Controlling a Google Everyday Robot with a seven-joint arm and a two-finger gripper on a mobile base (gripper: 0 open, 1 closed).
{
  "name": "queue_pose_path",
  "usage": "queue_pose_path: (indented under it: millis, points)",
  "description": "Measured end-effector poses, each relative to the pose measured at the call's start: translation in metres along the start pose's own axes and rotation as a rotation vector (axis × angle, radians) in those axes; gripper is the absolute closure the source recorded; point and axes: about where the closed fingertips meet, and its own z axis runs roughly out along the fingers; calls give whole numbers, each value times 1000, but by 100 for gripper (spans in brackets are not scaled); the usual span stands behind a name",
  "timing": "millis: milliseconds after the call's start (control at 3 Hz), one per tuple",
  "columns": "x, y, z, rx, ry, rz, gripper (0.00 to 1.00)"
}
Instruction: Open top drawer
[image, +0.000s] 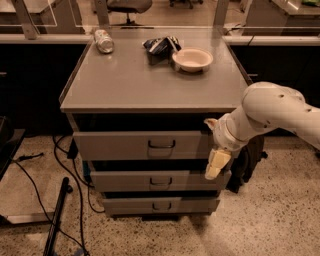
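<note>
The top drawer (120, 146) is the uppermost grey front of a grey metal cabinet, with a small dark loop handle (161, 145) at its centre. Its front stands a little forward of the cabinet top's edge, with a dark gap above it. My gripper (216, 164) is cream-coloured and hangs down from my white arm (272, 107). It sits in front of the right end of the top drawer, reaching down to the middle drawer (125, 181). It is to the right of the handle and apart from it.
The bottom drawer (130, 205) is below. On the cabinet top (125, 80) lie a can (104, 40), a crumpled dark bag (160, 46) and a white bowl (192, 59). Black cables (65, 165) run on the floor at left. A dark object (247, 162) stands right of the cabinet.
</note>
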Motion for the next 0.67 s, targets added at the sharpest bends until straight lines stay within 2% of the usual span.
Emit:
queue_pose_path:
  millis: [667]
  points:
    - [15, -4, 22, -7, 25, -54, 0]
